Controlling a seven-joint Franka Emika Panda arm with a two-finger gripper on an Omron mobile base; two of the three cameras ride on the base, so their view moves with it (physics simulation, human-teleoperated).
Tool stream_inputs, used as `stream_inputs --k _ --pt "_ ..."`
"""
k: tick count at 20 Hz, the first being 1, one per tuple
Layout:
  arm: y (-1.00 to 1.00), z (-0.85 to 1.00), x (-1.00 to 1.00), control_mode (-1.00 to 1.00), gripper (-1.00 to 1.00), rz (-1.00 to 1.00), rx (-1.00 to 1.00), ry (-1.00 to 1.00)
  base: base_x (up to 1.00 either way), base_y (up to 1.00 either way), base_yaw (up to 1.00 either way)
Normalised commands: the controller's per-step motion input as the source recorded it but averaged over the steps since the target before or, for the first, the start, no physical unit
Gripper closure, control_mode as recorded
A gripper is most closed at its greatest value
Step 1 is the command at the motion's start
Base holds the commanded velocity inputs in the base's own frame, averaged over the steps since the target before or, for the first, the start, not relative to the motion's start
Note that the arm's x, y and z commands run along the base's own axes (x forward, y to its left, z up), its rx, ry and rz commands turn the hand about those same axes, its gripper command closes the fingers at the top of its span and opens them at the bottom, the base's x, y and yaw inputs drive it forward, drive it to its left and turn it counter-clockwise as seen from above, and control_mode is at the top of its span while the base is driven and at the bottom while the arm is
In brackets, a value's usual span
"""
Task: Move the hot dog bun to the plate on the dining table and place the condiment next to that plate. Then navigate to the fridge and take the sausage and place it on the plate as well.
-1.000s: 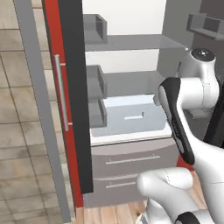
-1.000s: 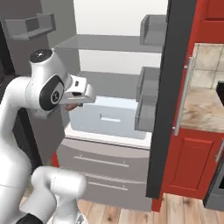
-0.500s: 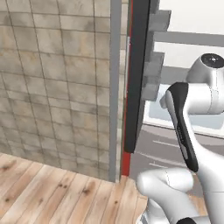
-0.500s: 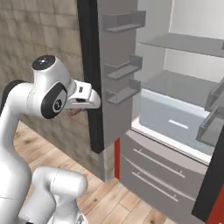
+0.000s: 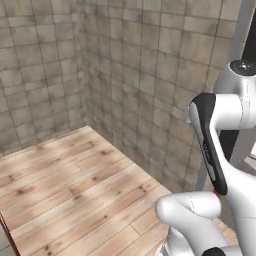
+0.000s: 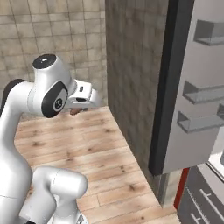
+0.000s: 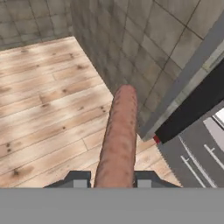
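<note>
Carrying sausage [image 7: 119, 135] in gripper [image 7: 111, 178], jaws closed tight on near end, free end pointing toward 12 o'clock in hand view. Judged light, fairly stiff, smooth-skinned, prone to slip or pivot; mid-length hold likely steadier. Fridge [image 6: 192, 87] door at 3 o'clock in right base view, wood floor [image 7: 48, 96] beneath.

The hand [image 6: 78, 109] grips the sausage [image 6: 75, 111] beside the open fridge [image 6: 192, 87] door.

Grey-brown tiled walls [image 5: 125, 75], light wooden plank floor [image 5: 75, 180], even lighting
</note>
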Motion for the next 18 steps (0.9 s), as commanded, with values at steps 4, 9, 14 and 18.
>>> stream_inputs --k 4,9,14,18 --pt "0.0 0.0 0.0 1.0 1.0 0.0 0.0 0.0 -0.04 0.41 0.87" --pt "0.0 0.0 0.0 1.0 1.0 0.0 0.0 0.0 0.73 0.3 0.59" --pt "0.0 0.0 0.0 1.0 1.0 0.0 0.0 0.0 1.0 0.05 0.17" --pt "0.0 0.0 0.0 1.0 1.0 0.0 0.0 0.0 1.0 0.01 0.11"
